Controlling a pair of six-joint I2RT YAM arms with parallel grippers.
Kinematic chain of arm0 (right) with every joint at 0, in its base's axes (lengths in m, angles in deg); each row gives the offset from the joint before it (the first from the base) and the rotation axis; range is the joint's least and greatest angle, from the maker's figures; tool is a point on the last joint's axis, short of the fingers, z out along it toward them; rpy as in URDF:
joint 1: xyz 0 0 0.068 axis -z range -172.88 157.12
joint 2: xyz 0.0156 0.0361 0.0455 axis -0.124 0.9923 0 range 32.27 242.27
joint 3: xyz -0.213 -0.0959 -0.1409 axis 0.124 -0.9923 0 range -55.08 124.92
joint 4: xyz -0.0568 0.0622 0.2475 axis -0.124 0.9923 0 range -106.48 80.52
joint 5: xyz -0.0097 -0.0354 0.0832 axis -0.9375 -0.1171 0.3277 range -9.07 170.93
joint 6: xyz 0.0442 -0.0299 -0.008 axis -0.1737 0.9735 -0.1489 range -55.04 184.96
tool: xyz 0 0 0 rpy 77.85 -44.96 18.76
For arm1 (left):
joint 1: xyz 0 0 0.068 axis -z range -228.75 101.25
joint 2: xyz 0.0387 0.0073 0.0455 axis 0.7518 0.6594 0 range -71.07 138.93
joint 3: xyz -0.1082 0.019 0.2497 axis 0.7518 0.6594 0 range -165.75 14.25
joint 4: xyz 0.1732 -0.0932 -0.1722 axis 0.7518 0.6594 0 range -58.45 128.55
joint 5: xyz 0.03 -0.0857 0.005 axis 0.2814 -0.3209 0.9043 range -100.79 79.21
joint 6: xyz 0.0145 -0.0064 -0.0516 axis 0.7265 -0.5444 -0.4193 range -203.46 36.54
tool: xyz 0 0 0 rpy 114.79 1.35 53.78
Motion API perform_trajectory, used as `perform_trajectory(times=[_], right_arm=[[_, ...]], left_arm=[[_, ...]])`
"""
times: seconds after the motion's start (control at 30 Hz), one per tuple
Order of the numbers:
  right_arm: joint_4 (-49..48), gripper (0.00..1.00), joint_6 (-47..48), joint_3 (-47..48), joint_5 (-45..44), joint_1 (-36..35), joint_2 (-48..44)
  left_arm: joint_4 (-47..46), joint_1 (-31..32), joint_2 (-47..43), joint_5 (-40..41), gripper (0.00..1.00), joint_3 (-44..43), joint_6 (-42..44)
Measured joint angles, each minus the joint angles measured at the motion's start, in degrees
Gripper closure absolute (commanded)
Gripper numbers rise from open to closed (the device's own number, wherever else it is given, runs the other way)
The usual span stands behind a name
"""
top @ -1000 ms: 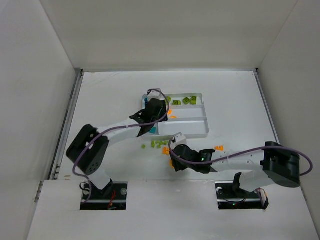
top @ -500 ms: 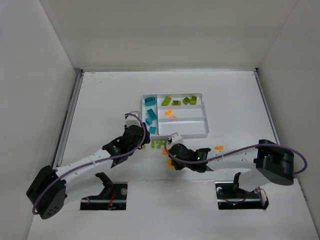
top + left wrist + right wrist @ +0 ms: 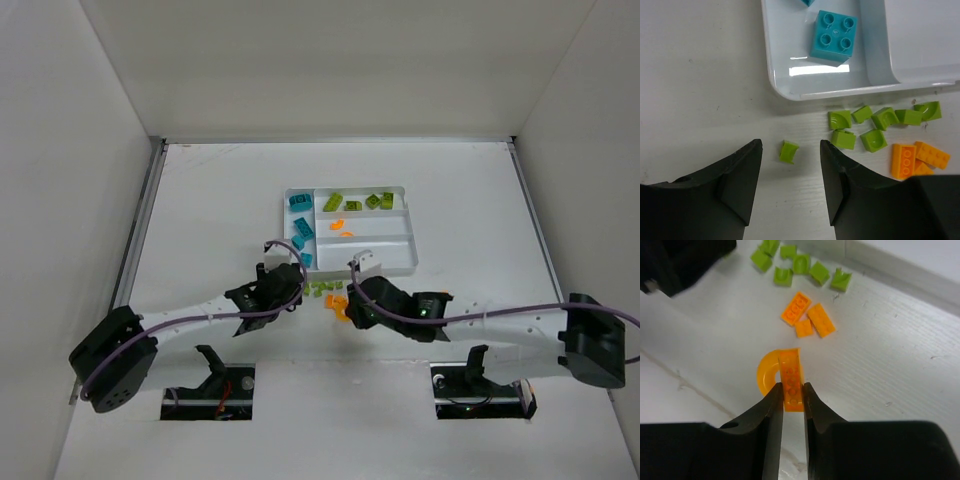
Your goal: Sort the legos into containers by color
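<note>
Now the right fingers (image 3: 774,407) have clamped shut on an orange arch brick (image 3: 790,371) near the tray's (image 3: 771,75) near wall, already lifting it. The left fingers (image 3: 747,170), half open, have come to straddle a lime brick (image 3: 788,151) on the counter (image 3: 700,100).

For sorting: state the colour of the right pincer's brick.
The brick is orange; right wrist view.

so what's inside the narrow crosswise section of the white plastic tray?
Teal plastic bricks only, about four by the top view; nothing covers it there. Stacking can't be told.

1 white tray (image 3: 767,50), 8 lime green legos (image 3: 843,138) on the table (image 3: 700,100), at least 4 loose orange legos (image 3: 799,308)
</note>
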Motion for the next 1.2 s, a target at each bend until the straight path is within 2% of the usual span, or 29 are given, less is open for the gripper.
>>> perform_trajectory(times=[0.17,0.3,0.47,0.67,0.77,0.97,1.2], right_arm=[[-0.2,0.82,1.2,0.1,-0.2,6.4,-6.7],[-1.4,0.81,3.2,1.2,0.1,13.2,-6.0],[-6.0,0.81,5.9,5.7,2.0,22.1,0.7],[-11.4,0.81,8.9,14.5,3.1,30.5,13.4],[-12.9,0.81,9.7,18.1,3.2,33.1,18.8],[-13.4,0.78,10.7,21.9,3.5,34.8,25.2],[-13.4,0.61,11.0,22.9,3.9,34.9,27.1]], left_arm=[[-2.1,0.4,3.3,0.5,0.59,0.0,0.5],[-3.5,1.0,5.5,0.5,0.63,0.0,0.8],[-4.0,1.4,7.1,0.5,0.71,0.0,1.0],[-4.3,1.7,7.6,0.7,0.82,0.0,1.1],[-4.6,1.8,7.7,0.9,0.87,0.0,1.1],[-3.8,2.9,6.9,1.0,0.89,0.0,1.0],[0.7,5.5,-3.1,1.0,0.89,-1.0,-0.1]])
